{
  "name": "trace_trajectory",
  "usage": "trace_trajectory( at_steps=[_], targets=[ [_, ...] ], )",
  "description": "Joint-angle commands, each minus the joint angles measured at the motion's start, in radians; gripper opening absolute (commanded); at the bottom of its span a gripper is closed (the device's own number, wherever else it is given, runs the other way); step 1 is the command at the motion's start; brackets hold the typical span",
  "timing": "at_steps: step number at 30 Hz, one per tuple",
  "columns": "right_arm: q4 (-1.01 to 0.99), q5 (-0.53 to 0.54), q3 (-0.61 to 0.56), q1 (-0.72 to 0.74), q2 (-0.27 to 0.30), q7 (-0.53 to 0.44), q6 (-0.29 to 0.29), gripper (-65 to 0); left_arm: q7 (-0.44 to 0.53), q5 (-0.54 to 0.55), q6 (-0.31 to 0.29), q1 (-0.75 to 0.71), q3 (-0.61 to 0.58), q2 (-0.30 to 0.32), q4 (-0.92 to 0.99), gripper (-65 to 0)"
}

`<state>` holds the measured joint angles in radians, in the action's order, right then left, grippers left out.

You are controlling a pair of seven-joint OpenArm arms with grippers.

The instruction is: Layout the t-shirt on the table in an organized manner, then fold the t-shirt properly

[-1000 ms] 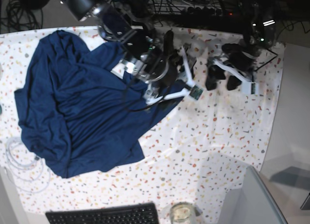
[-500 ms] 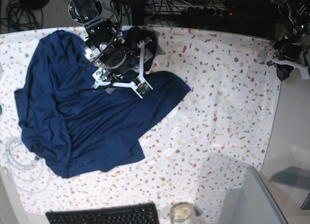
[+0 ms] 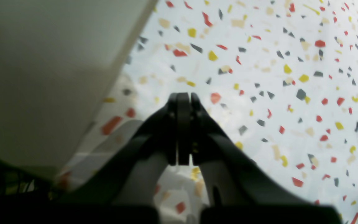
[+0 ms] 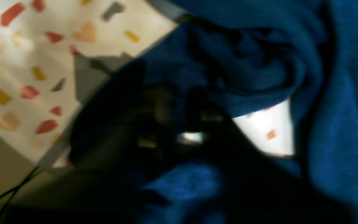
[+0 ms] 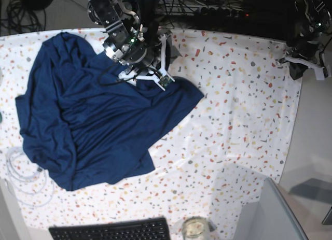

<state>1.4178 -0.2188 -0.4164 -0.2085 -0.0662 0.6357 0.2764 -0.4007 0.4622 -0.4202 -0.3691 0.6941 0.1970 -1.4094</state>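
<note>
right arm's jaws [image 5: 155,35] now farther back, closing on t-shirt [image 5: 88,121]

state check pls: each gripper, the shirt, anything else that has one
left gripper: shut, empty, near the table's edge.
right gripper: closing on the t-shirt.
t-shirt: crumpled, unfolded, mostly on the table.
white cable: loosely coiled beside the shirt.

The t-shirt [image 5: 88,121] is plain dark navy, crumpled and unfolded, covering the left half of the base view, with one lobe reaching toward centre. It lies on the bench [image 5: 244,121], a white cloth surface flecked red, yellow, grey and black.
</note>
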Motion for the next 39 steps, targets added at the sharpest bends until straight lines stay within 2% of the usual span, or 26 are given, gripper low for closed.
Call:
trace_trajectory(
  at_steps=[1, 3, 5, 7, 10, 14, 18, 24, 29, 34, 36, 37, 38, 39],
  targets=[
    [0.036, -0.017, 0.001, -0.015, -0.001, 0.022, -0.001, -65.0, 0.027, 0.011, -0.007, 0.0, -0.004, 0.019, -0.015, -65.0],
    [0.13, -0.017, 0.001, -0.061, 0.009, 0.04, -0.001, -62.1, 0.027, 0.011, -0.007, 0.0, -0.035, 0.017, -0.015, -65.0],
    [0.255, -0.02, 0.003, -0.105, 0.036, 0.065, -0.002, -65.0, 0.027, 0.011, -0.007, 0.005, -0.058, 0.017, -0.015, -65.0],
    [0.401, -0.02, 0.006, -0.142, 0.068, 0.106, -0.006, -65.0, 0.027, 0.011, -0.007, 0.009, -0.08, 0.014, -0.015, -65.0],
    [0.587, -0.02, 0.096, -0.182, 0.095, 0.183, -0.006, -65.0, 0.027, 0.011, -0.007, 0.011, -0.1, 0.014, -0.017, -65.0],
    [0.622, -0.021, 0.285, -0.157, 0.118, 0.203, -0.001, -65.0, 0.027, 0.011, -0.007, 0.011, -0.1, 0.015, -0.017, -65.0],
    [0.607, -0.021, 0.403, -0.015, 0.161, 0.207, -0.001, -65.0, 0.027, 0.011, -0.007, 0.012, -0.1, 0.015, -0.015, -65.0],
    [0.45, -0.02, 0.42, 0.286, 0.219, 0.204, -0.001, -65.0, 0.027, 0.011, -0.007, 0.012, -0.101, 0.014, -0.017, -65.0],
    [0.186, -0.02, 0.42, 0.504, 0.223, 0.194, -0.001, -65.0, 0.027, 0.011, -0.007, 0.008, -0.101, 0.012, -0.017, -65.0],
    [-0.065, -0.021, 0.425, 0.597, 0.25, 0.032, -0.004, -65.0, 0.027, 0.011, -0.007, 0.0, -0.101, 0.012, -0.017, -65.0],
    [-0.134, -0.021, 0.429, 0.617, 0.246, 0.006, -0.006, -64.5, 0.027, 0.011, -0.007, 0.0, -0.104, 0.011, -0.017, -65.0],
    [-0.163, -0.021, 0.429, 0.622, 0.246, 0.014, -0.006, -62.7, 0.027, 0.011, -0.007, 0.0, -0.116, 0.011, -0.017, -65.0],
    [-0.18, -0.021, 0.431, 0.624, 0.245, 0.039, -0.007, -58.2, 0.027, 0.011, -0.007, 0.0, -0.146, 0.011, -0.017, -65.0],
    [-0.183, -0.021, 0.436, 0.62, 0.245, 0.069, -0.007, -50.9, 0.027, 0.011, -0.007, -0.003, -0.185, 0.017, -0.017, -65.0]
  ],
)
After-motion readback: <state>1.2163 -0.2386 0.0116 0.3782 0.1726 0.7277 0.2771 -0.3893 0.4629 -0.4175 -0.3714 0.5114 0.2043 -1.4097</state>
